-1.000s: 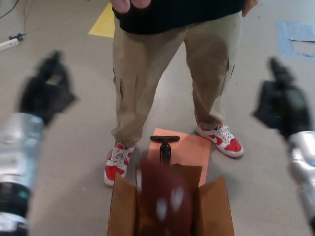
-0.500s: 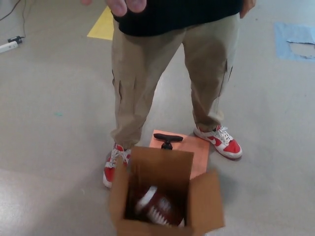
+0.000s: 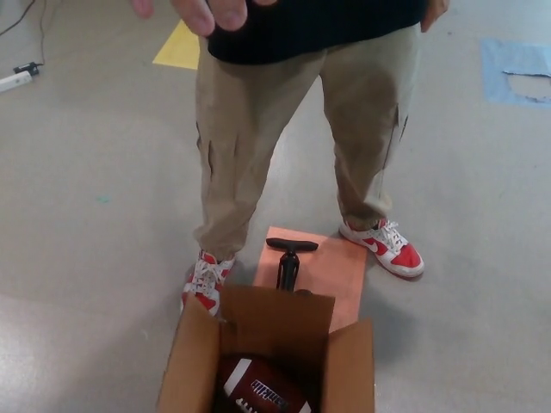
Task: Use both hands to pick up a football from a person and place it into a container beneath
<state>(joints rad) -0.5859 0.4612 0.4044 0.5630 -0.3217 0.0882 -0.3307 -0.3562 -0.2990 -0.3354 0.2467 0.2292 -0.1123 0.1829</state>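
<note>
The football [image 3: 258, 391] lies inside the cardboard box [image 3: 194, 366], long axis running left-right; neither robot hand shows.

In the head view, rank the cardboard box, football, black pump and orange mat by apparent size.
1. Cardboard box, though cut off by the frame.
2. Orange mat and football: unsure, both partly hidden.
3. Black pump, clearly smallest.

Seen from the robot's head: one camera looks steeply down at the floor [image 3: 77, 215], a cardboard box [image 3: 349, 379] nearest the lens, a person's legs [image 3: 237, 163] just beyond.
</note>
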